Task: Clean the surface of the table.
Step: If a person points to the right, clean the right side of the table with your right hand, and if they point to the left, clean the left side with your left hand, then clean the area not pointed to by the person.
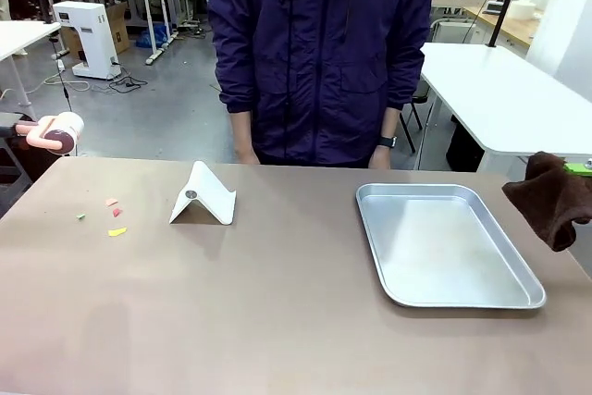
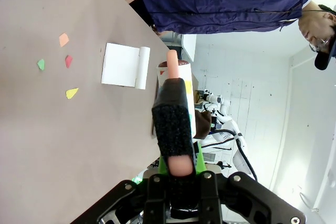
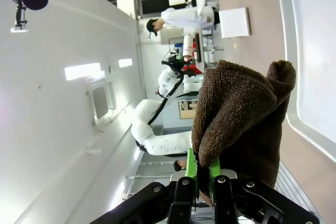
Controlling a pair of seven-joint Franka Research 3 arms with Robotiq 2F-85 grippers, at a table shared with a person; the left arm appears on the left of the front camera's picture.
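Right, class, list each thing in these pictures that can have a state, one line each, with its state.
table, scraps strewn at its left end
paper scraps, four, lying loose
metal tray, flat on the table, empty
white stand, upright, nothing on it
lint roller, held in the air
brown cloth, bunched, hanging
left gripper, jaws shut on lint roller
right gripper, jaws shut on brown cloth

Matte smooth table (image 1: 277,321), shiny metal tray (image 1: 407,293), nubby cloth (image 1: 553,199)

table (image 1: 277,330) front open, stand (image 1: 203,197), tray (image 1: 435,245) midway
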